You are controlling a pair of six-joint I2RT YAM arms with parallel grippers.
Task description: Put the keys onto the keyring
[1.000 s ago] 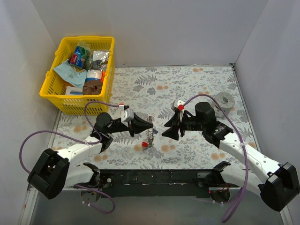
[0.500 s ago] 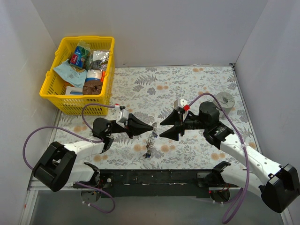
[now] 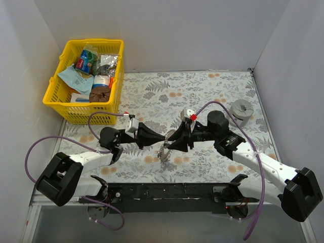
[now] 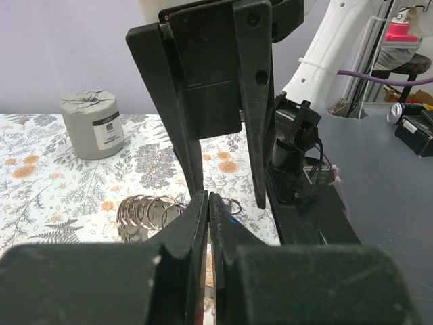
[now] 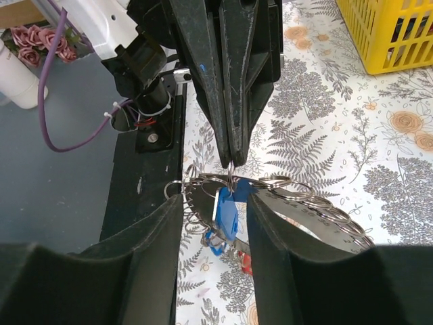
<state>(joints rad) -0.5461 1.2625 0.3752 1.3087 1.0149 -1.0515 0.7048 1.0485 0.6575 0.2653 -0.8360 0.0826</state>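
At about 10 o'clock on the flowered table (image 3: 212,91), close behind the left arm, stands a yellow basket (image 3: 83,115) filled with packets.

The left gripper (image 3: 163,137) reaches toward 3 o'clock and ends just short of the table's middle. Its jaws are clenched. In the left wrist view the fingers (image 4: 193,217) press together with only a hairline between them. In the right wrist view their tips pinch a thin loop on the rim of the keyring (image 3: 164,151).

The keyring sits between the two grippers, a little toward 6 o'clock of the table's centre. Its bumpy silver rim spreads away from the pinched spot toward 3 o'clock in the right wrist view. A blue key (image 5: 226,208) hangs just under the left tips, against the rim. Something red lower down, toward 6 o'clock of it, looks like a red key (image 5: 245,263), though it is mostly hidden.

The right gripper (image 3: 174,143) points toward 9 o'clock and meets the left one nearly tip to tip. Its jaws are partly open and closing, with one finger (image 5: 152,257) on each side of the blue key. The pictures do not show whether either one touches it.

A squat grey roll (image 3: 242,110) stands at about 2 o'clock, behind the right arm and clear of it.
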